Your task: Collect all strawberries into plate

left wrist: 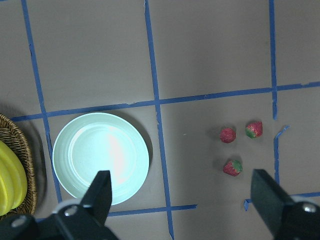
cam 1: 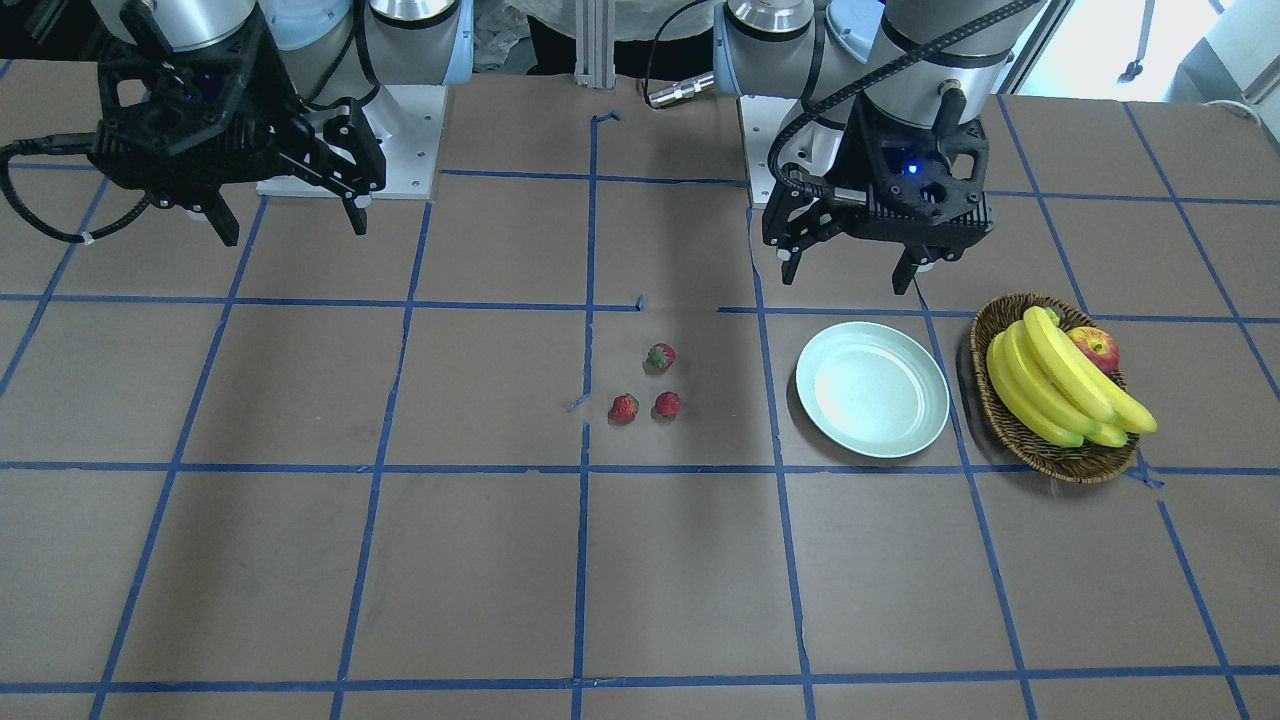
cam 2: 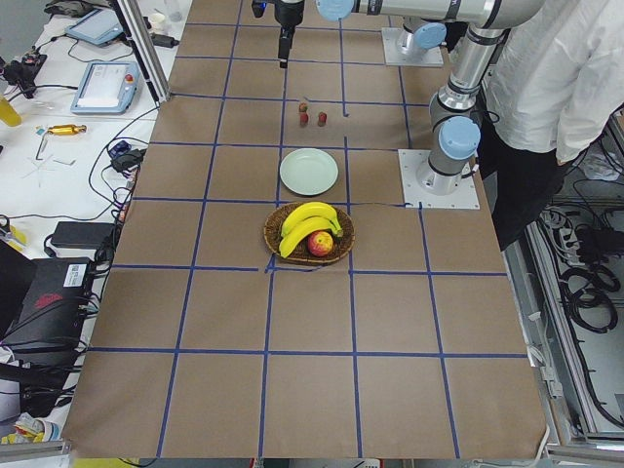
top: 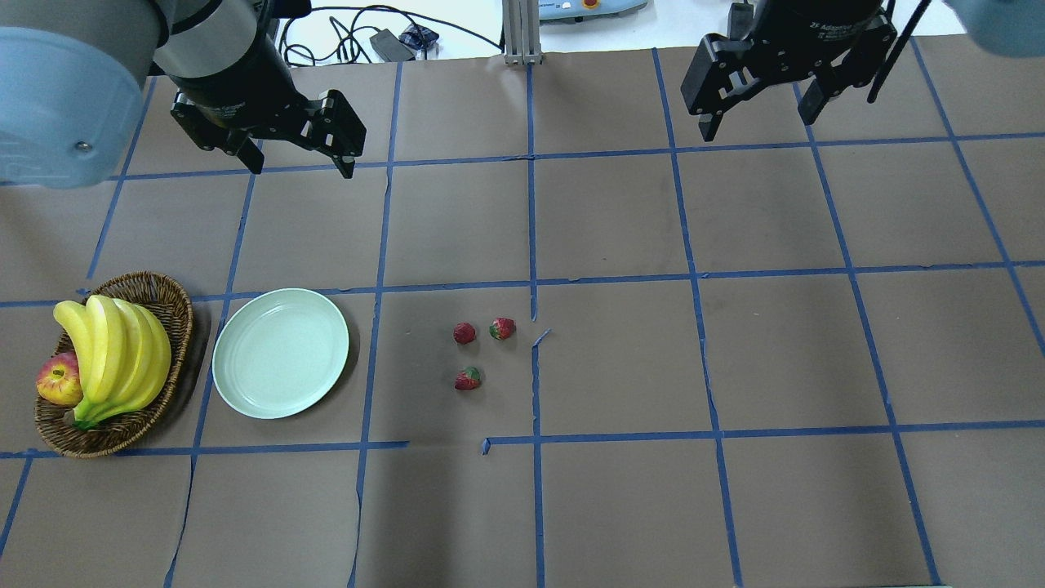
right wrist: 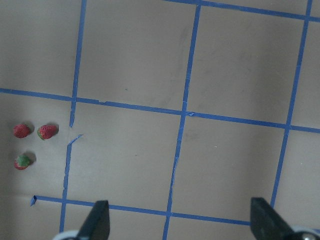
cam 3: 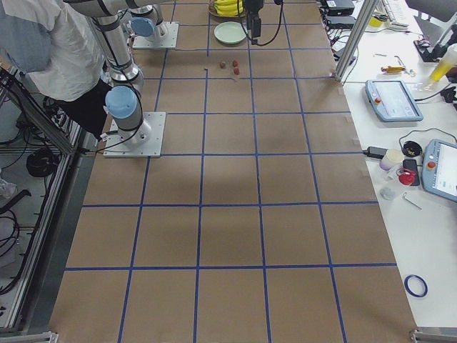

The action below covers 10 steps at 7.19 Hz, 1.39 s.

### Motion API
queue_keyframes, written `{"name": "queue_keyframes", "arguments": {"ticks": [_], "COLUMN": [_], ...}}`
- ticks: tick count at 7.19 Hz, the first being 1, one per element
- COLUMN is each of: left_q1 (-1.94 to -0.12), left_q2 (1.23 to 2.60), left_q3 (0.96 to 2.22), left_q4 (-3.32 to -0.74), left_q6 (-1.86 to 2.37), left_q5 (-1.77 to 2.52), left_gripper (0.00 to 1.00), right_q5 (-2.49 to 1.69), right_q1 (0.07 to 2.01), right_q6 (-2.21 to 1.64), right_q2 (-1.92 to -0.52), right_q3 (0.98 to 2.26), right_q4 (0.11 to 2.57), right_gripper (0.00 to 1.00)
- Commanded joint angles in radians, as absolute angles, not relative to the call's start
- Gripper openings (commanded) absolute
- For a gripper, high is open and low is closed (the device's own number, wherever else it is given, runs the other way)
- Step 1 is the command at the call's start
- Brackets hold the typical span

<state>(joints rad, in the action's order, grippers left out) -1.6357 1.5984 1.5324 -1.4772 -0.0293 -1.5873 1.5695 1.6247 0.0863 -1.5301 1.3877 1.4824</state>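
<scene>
Left claw (left wrist: pixel 182 200) fills the bottom of its wrist view: fingers (left wrist: pixel 102 192) spread wide, nothing between them, bases cut by the frame edge. You get the same from the right claw (right wrist: pixel 182 222): wide apart, empty, only the finger ends showing. Both hang above the tabletop (top: pixel 620 490), well apart from everything on it.

Three strawberries (top: pixel 468 379) sit loose on the tabletop near the centre tape line. Two are side by side and the third is alone, nearer the robot. None touch each other and none are in the plate (top: pixel 281 353).

You'll find the plate lying flat and bare on the robot's left of the berries, just beside a wicker basket (top: pixel 114 433). Basket holds bananas (top: pixel 114 351) and an apple (top: pixel 57 382), the apple partly hidden behind the bananas. Left wrist view crops the basket to a sliver.

From the side views you can barely make out the strawberries, just red specks. Person in white (cam 2: pixel 556 68) stands by the robot, head cut off.
</scene>
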Motion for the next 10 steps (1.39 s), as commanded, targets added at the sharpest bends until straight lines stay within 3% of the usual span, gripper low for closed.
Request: {"name": "queue_keyframes", "arguments": {"ticks": [1, 3, 6, 10], "left_q1": [-1.647, -1.693, -1.822, -1.830], "left_q2": [1.626, 1.653, 1.742, 1.902], "left_q3": [1.534, 1.647, 1.935, 1.942], "left_q4": [-1.474, -1.436, -0.994, -0.890], "left_q6": [-0.009, 0.099, 0.264, 0.299], "left_q5": [-1.568, -1.569, -1.568, -1.566], "left_gripper": [1.00, 1.00, 0.99, 0.91], "right_q5": [1.569, 1.572, 1.571, 1.571], "right_q1": [1.626, 1.617, 1.615, 1.615], "right_q6": [0.086, 0.086, 0.084, 0.084], "right_q2": [-1.534, -1.528, -1.528, -1.522], "right_q3": [1.393, 1.402, 1.408, 1.424], "right_q4": [1.480, 1.483, 1.480, 1.483], "right_gripper": [1.00, 1.00, 1.00, 1.00]}}
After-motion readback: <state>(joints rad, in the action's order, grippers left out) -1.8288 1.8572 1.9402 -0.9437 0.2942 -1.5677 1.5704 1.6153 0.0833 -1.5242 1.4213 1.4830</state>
